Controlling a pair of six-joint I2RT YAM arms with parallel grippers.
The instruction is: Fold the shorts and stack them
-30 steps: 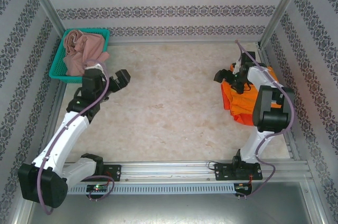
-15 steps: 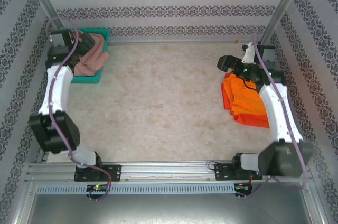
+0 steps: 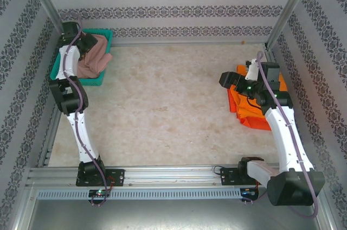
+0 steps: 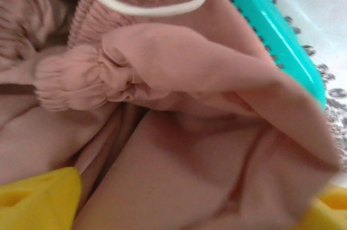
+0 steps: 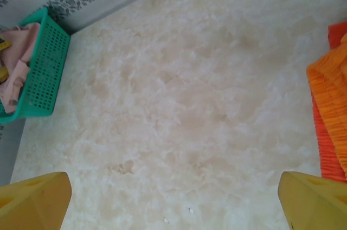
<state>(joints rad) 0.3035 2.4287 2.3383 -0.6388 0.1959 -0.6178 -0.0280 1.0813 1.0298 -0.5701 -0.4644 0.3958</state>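
**Step in hand — fetching the last garment.** The dusty pink shorts (image 3: pixel 93 59) lie crumpled in the teal basket (image 3: pixel 81 82) at the far left corner of the table (image 3: pixel 173 105). Their white drawstring (image 4: pixel 146 7) loops across the gathered waistband. The bright orange shorts (image 3: pixel 246 102) rest on the red-orange shorts (image 3: pixel 259 123) at the right edge, seemingly folded and stacked already.

**Left arm.** It runs from its near base up along the left wall and bends over at the elbow. The left gripper (image 4: pixel 184 203) dips into the basket, its yellow fingers (image 4: pixel 38 197) set wide apart with a fold of pink cloth between them — no bite on the fabric is evident.

**Right arm.** It reaches far along the right side, wrist turned leftward. The right gripper (image 5: pixel 173 197) hovers above bare table just beside the orange pile, jaws spread wide and empty.

**Next move, as judged.** The left fingers must pinch the cloth, preferably near the waistband, then lift it clear of the basket rim to the open centre. There both arms can flatten it. The drawstring may snag on the mesh.
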